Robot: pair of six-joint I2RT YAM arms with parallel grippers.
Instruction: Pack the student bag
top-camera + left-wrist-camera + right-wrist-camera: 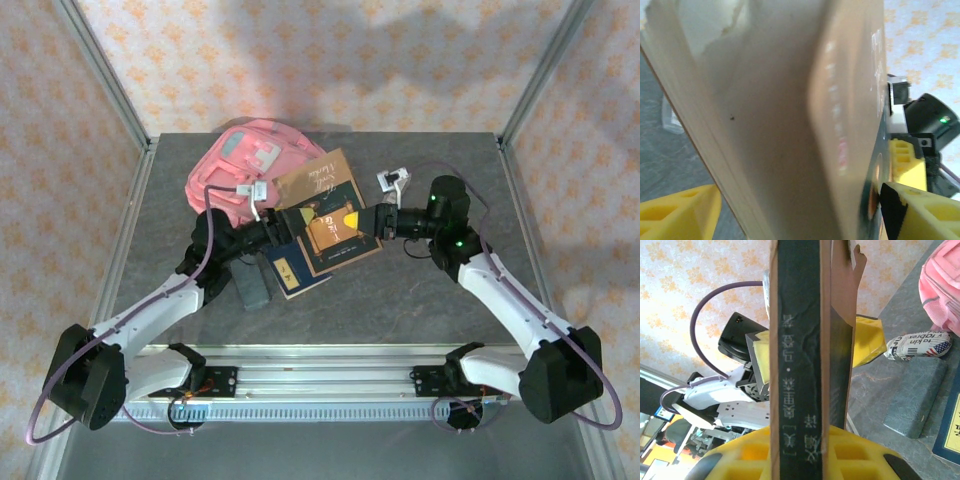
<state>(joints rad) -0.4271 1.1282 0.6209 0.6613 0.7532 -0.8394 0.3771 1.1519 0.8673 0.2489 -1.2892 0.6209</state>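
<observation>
The student bag, pink, lies at the back left of the table. In front of it a dark book with an orange and yellow cover hangs above the table between both arms. My right gripper is shut on the book's dark spine. From the other side, my left gripper stands open around the book, with a slit of table showing between its left finger and the pages. Part of the dark book's cover is brown.
A blue book and a grey pencil case lie on the table under the left arm. A newspaper-print pouch lies beside the bag. A small white object sits behind the right gripper. Metal frame posts stand at the table's corners.
</observation>
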